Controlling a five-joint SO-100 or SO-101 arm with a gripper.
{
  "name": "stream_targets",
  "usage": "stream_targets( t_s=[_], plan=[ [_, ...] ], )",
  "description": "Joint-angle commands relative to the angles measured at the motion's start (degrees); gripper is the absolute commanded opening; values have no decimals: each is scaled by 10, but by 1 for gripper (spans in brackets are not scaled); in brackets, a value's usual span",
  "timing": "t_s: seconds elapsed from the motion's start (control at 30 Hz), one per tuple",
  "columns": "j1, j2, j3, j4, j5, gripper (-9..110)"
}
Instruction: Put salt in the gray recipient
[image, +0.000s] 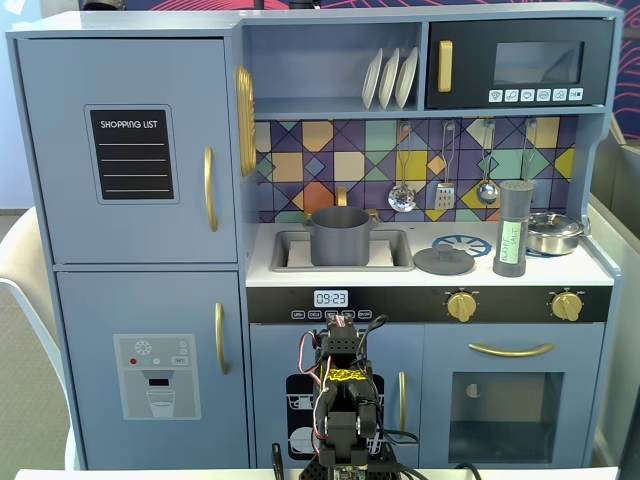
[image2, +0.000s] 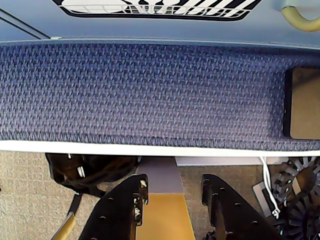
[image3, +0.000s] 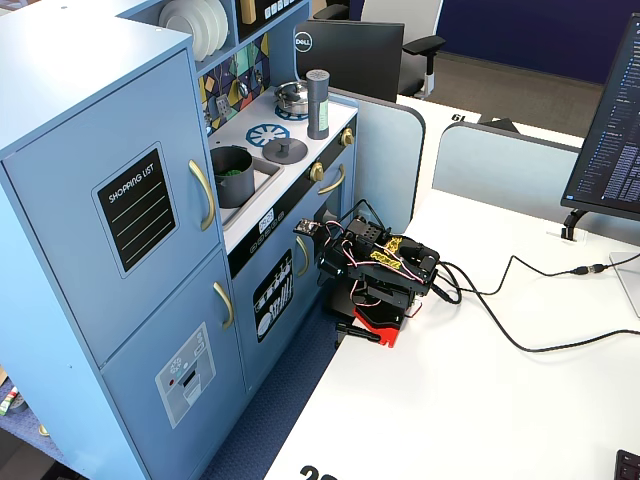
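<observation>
The salt (image: 513, 228), a tall slim gray shaker with a pale green label, stands upright on the toy kitchen counter, right of the sink; it also shows in the other fixed view (image3: 318, 104). The gray recipient (image: 340, 237), a matte dark gray pot, sits in the sink (image: 290, 250) and shows something green inside it in a fixed view (image3: 232, 175). My arm (image3: 385, 275) is folded low on the white table, well below the counter and far from both. In the wrist view my gripper (image2: 175, 186) is open and empty, pointing down at the floor.
A flat gray lid (image: 444, 260) lies between sink and salt. A shiny steel pan (image: 553, 232) stands right of the salt. Ladles hang on the back wall. Blue carpet (image2: 150, 90) lies between table and kitchen. Cables (image3: 520, 320) run across the white table.
</observation>
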Motion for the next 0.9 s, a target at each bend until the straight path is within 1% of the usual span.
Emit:
stream_targets(
  t_s=[0.0, 0.33, 0.47, 0.57, 0.67, 0.73, 0.8, 0.87],
  plan=[
    [-69, 4, -3, 3, -3, 0],
    [-63, 4, -3, -11, -15, 0],
    [-26, 3, -22, -27, -54, 0],
    [51, -12, -83, -16, -127, 0],
    [158, -70, -181, -16, -135, 0],
    [243, -123, -250, -29, -160, 0],
    [325, -176, -327, -47, -149, 0],
    [390, -218, -400, -76, -112, 0]
  ],
)
